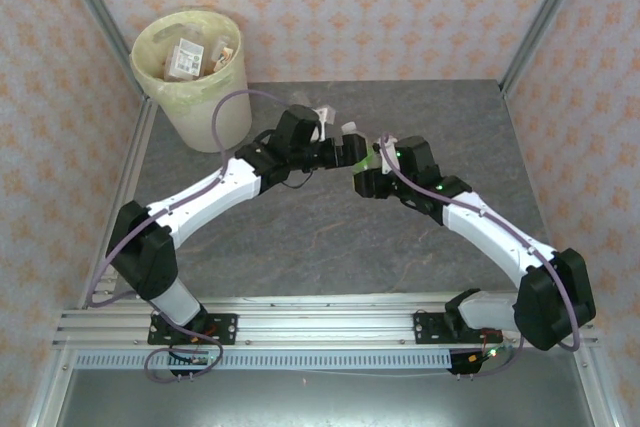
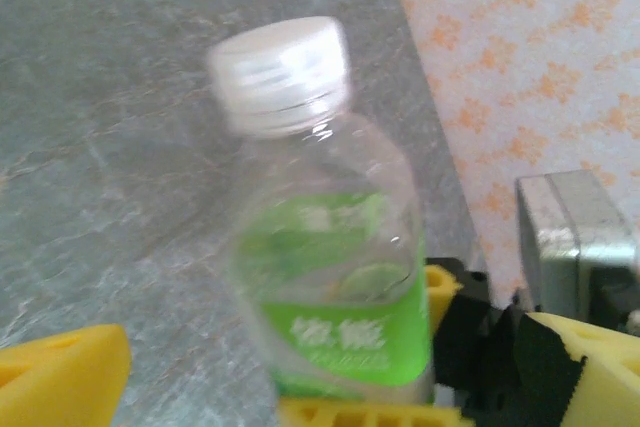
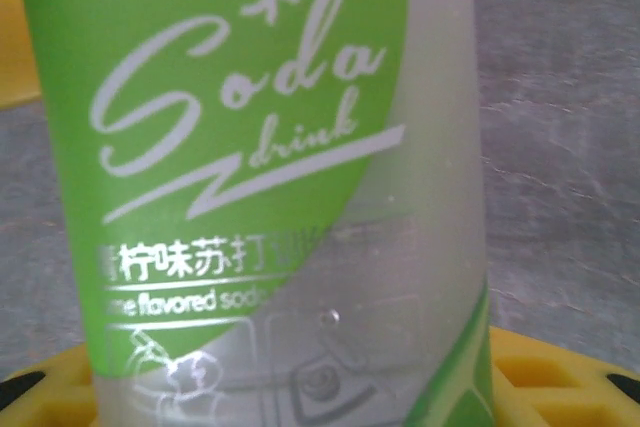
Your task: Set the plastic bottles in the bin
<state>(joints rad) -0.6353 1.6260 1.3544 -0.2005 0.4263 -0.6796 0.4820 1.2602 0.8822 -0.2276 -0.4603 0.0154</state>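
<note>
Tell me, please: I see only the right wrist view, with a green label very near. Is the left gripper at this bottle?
Observer: Yes. The left gripper is wide open, its jaws on either side of the bottle, not clamped on it.
Operator: Is the cap on?
Observer: Yes, a white cap sits on top.
Operator: Where is the bin?
Observer: The bin stands at the far left corner, seen from above.
</note>
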